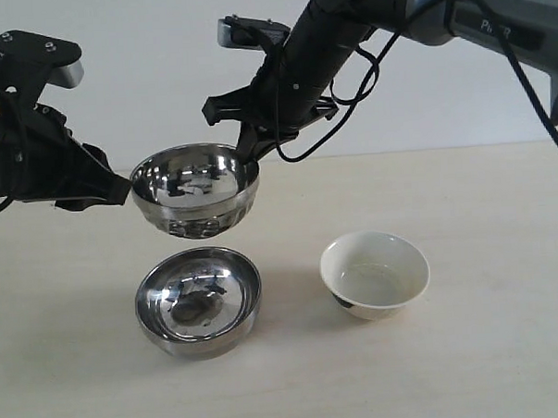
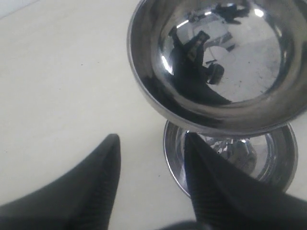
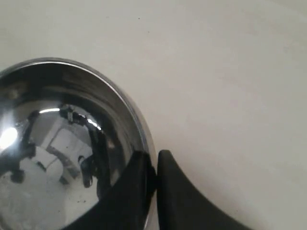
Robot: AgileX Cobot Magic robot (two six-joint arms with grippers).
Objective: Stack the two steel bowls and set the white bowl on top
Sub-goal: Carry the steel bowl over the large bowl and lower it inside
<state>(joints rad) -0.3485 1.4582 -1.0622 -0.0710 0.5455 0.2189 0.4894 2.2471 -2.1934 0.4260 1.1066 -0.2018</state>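
Dimpled steel bowl [image 1: 196,189] hangs over the plain steel bowl [image 1: 198,300] on the surface [image 1: 489,348], its rim pinched by the right hand [image 3: 152,177]; the left hand [image 2: 152,139] is spread, empty, just beside it.

Black jaws wide apart; beyond them, upper steel bowl [image 2: 216,62] aloft above lower steel bowl [image 2: 283,153] on pale table [image 2: 62,72].

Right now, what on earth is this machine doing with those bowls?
The right gripper is pinching the rim of a dimpled steel bowl and holding it in the air above a plain steel bowl that sits on the table. The left gripper is open beside the held bowl and grips nothing. A white bowl stands on the table off to the side, untouched. The two steel bowls are not yet stacked.
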